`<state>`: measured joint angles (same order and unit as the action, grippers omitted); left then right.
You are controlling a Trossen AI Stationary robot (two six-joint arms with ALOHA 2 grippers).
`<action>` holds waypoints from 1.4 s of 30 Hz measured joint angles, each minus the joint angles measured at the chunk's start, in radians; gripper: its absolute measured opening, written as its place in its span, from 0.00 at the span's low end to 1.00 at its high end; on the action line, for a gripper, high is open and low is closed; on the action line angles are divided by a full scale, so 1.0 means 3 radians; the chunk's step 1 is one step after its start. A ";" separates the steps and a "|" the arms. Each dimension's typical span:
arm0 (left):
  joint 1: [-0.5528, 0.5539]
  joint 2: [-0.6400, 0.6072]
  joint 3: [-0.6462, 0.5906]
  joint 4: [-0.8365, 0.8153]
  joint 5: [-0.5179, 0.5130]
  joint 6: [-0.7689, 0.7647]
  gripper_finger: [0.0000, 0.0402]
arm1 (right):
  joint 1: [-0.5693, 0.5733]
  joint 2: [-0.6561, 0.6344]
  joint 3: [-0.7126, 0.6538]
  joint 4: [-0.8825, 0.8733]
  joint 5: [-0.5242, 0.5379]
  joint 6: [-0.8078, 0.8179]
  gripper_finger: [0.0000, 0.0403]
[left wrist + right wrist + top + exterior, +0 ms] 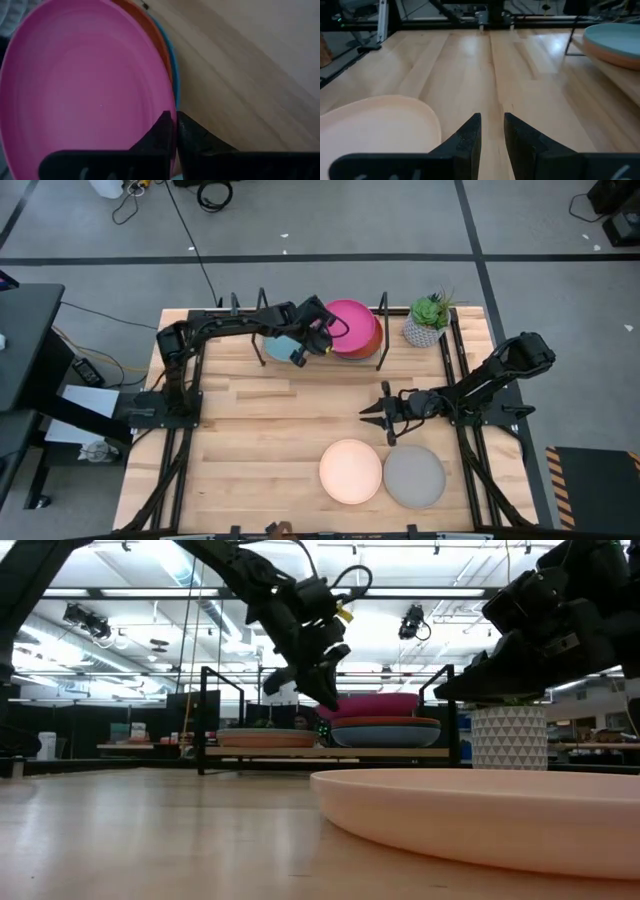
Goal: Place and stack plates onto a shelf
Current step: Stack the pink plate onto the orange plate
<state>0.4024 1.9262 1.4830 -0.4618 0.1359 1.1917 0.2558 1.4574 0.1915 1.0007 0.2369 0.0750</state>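
left gripper (325,345) pinched on the magenta plate (352,323) rim, atop the shelf (240,340) stack | right gripper (372,414) narrowly parted, empty, near peach plate (350,471) | plates look light, stiff, slick: take them by the rim

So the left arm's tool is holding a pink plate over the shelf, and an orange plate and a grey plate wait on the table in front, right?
Nearly. The front pair are a peach plate and a grey plate; the high view shows it. The left tool does hold the pink plate over the shelf.
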 joint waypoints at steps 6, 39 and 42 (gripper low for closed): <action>0.0018 0.0060 0.0000 0.0182 0.0014 0.0271 0.10 | 0.0038 0.0000 0.0000 0.0069 0.0179 0.0056 0.22; 0.0339 -0.0057 0.0008 0.0421 0.0259 -0.1119 0.25 | 0.0170 0.0000 0.0000 0.0089 0.0466 -0.0086 0.22; 0.0462 0.0016 0.0000 0.0436 0.0413 -0.1430 0.25 | 0.0169 0.0000 0.0000 0.0103 0.0466 -0.0086 0.22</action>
<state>0.5411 1.9310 1.4830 -0.3310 0.2597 0.7627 0.3065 1.4574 0.1917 1.0317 0.3767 0.0491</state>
